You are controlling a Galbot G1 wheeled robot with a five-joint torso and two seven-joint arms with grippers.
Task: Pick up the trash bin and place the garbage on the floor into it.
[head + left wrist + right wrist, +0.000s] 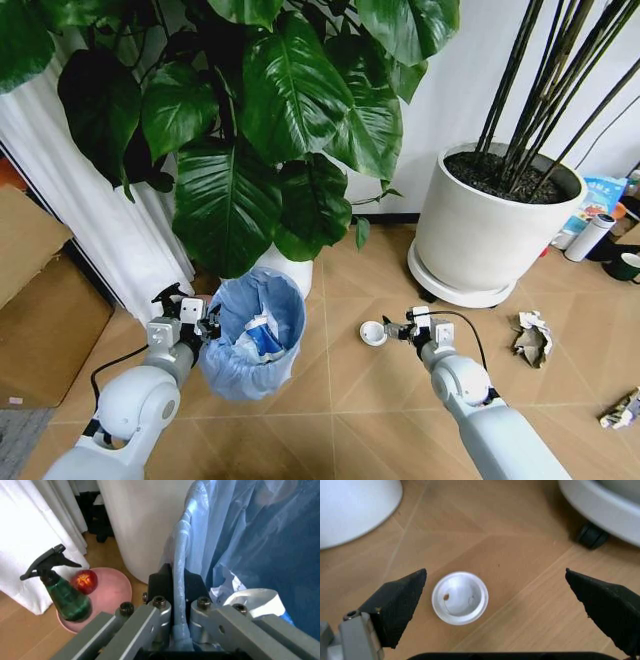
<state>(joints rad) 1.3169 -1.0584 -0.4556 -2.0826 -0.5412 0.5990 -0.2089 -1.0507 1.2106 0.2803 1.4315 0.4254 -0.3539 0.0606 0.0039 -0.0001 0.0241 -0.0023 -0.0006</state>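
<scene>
Left gripper (203,322) clamped narrow on the rim of the trash bin (252,335), at the bin's nine o'clock in the head view; fingers (200,611) pinching the light-blue bag edge, seen close in the left wrist view. Bin low in the scene at about seven o'clock, whether lifted or resting on the floor (340,400) impossible to tell. Inside it, a white and blue scrap (262,335), mostly exposed in the bag and hard to identify.

Right gripper (398,330) spread wide, hanging just beside the white disc (373,333), which lies on the planks at about six o'clock. From the right wrist camera, disc (460,597) near one black fingertip (402,600), well apart from the other, nothing held.

Crumpled paper wad (532,338) at four o'clock; another printed wrapper (625,410) cut off by the frame edge.

Beyond the bin in the left wrist view: green spray bottle (62,588), red roundish item (85,581) on a pink saucer (112,596), partly hidden behind the gripper body.
</scene>
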